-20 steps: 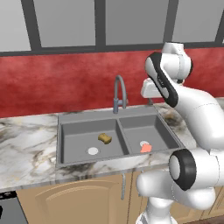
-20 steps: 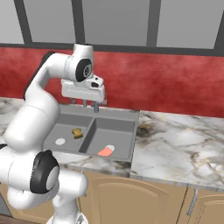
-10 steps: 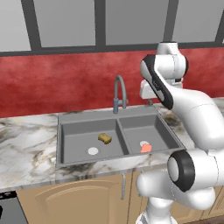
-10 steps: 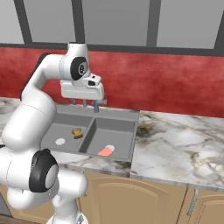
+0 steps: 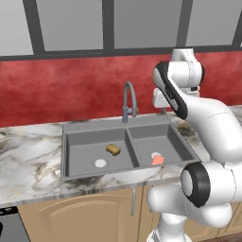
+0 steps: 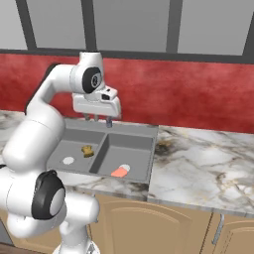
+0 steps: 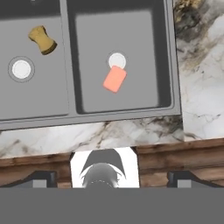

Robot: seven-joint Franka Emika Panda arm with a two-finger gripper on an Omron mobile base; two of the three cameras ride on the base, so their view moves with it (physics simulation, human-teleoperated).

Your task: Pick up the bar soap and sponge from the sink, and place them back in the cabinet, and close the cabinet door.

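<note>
The sink [image 5: 71, 151] is rendered in uniform mid grey, with a white drain disc [image 7: 21, 69] in each basin. The bar soap [image 7: 115, 78] is coloured salmon pink. The sponge [image 7: 42, 40] is shown in yellow-brown with a darker brown face. The countertop [image 6: 198, 168] is patterned in white marble with grey and brown veining. The backsplash [image 5: 56, 90] is finished in mottled red.

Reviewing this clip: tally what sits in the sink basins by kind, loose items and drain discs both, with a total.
Bar soap: 1, right basin of the sink
Sponge: 1, left basin
White drain discs: 2, one per basin
Total: 4
</note>
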